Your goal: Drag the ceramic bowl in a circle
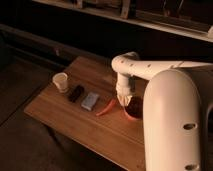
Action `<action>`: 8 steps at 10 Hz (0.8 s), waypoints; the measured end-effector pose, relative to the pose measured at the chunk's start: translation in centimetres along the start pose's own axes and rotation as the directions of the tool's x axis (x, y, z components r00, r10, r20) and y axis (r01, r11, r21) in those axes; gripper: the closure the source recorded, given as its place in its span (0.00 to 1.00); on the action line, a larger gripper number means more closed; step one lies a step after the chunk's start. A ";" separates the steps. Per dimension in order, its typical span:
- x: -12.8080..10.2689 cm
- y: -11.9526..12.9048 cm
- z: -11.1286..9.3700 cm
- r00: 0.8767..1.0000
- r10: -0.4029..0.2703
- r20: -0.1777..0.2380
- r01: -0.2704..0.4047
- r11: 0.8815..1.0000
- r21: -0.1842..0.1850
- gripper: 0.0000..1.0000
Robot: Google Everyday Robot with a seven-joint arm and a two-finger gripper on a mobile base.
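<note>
The ceramic bowl (134, 108) is a round dark red bowl on the right part of the wooden table (65, 117). The white arm hides its right side. My gripper (123, 101) hangs straight down from the white arm, seen against the bowl's left rim. It is higher than the bowl and does not touch it.
A small white paper cup (60, 82) stands at the table's left. A dark small object (76, 93), a grey packet (90, 101) and an orange-red strip (106, 108) lie between the cup and the bowl. The big white arm segment (172, 125) fills the right foreground. Dark floor surrounds the table.
</note>
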 end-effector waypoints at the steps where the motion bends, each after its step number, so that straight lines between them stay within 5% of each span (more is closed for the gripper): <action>1: 0.8 2.7 -0.3 0.998 -0.054 0.018 0.054 0.999 -0.009 1.00; 4: 3.2 7.6 -0.7 0.986 -0.159 0.050 0.159 0.987 -0.014 1.00; 8: 6.7 9.3 -0.3 0.978 -0.199 0.057 0.201 0.979 -0.018 1.00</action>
